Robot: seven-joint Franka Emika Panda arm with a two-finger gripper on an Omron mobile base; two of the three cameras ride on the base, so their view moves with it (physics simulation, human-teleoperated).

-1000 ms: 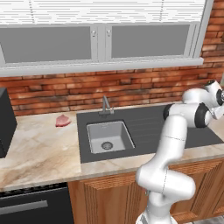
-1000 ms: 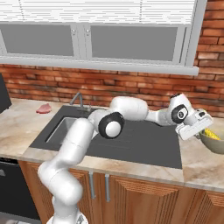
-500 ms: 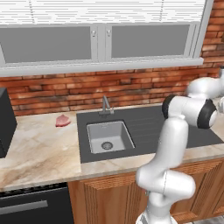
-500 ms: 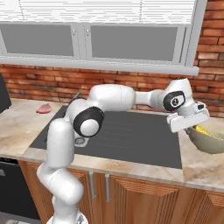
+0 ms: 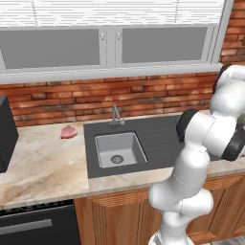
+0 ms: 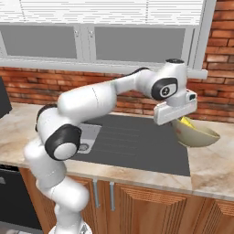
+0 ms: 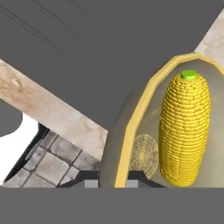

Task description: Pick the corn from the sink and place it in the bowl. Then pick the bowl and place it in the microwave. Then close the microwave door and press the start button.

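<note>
A pink lump [image 5: 68,132] lies on the marble counter [image 5: 43,167] left of the sink [image 5: 117,149], whose grey basin sits in a dark ribbed panel [image 6: 137,141] below the faucet [image 5: 115,115]. Above the panel's right end hangs the bowl [image 6: 197,135], with the corn [image 7: 185,129] lying inside it, green tip up. The gripper [image 6: 179,119] holds the bowl's left rim; its jaws are closed on it.
</note>
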